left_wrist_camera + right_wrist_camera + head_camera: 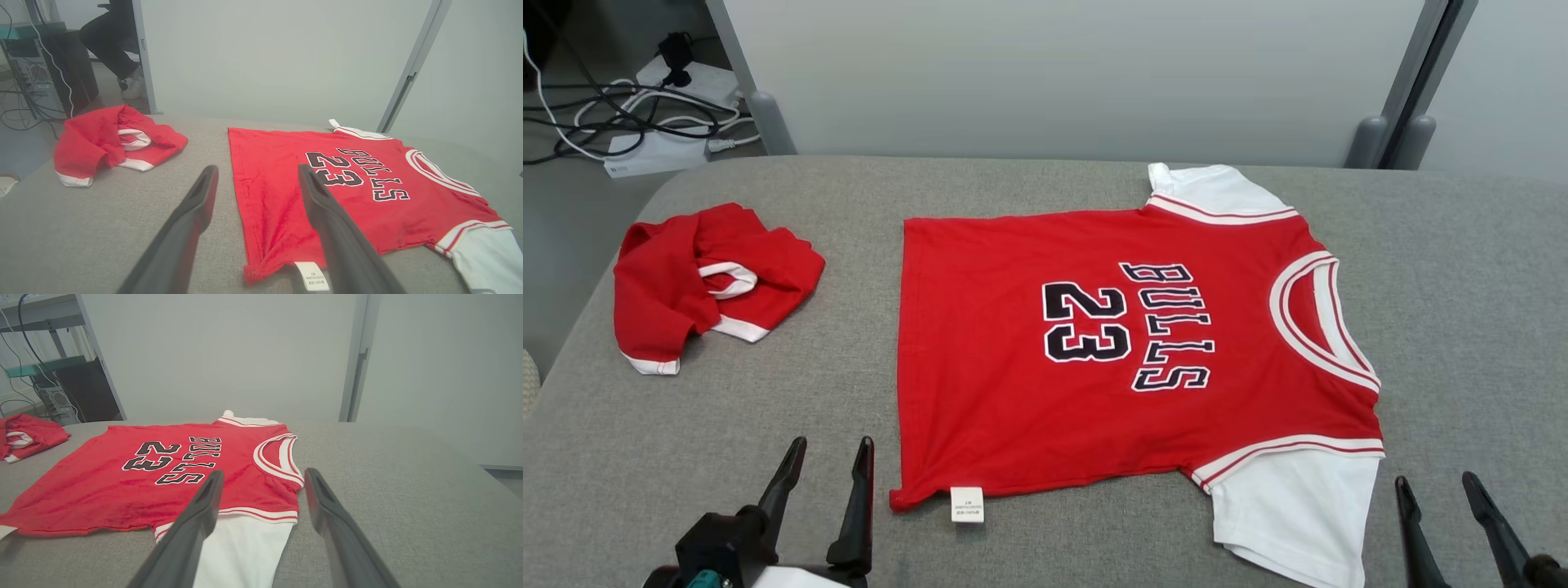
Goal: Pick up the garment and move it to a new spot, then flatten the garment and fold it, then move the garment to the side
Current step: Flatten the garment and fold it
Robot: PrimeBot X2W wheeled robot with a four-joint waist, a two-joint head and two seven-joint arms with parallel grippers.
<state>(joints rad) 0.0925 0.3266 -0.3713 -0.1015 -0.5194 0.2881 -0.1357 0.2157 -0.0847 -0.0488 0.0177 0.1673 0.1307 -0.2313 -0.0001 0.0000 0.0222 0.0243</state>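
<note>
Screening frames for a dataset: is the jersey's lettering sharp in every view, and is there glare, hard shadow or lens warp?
Head view: soft even light, no glare, jersey lettering crisp. Left wrist view: lettering legible, left gripper looms large, soft-edged near the lens. Right wrist view: lettering legible, right gripper likewise; faint shadow along the hem.

A grey fabric-covered table (727,425) stands before pale grey partition panels (1054,73) joined by metal posts (1409,82). On the floor to the left lie tangled cables (605,110), a white power strip (645,155) and a computer tower (34,75).
</note>
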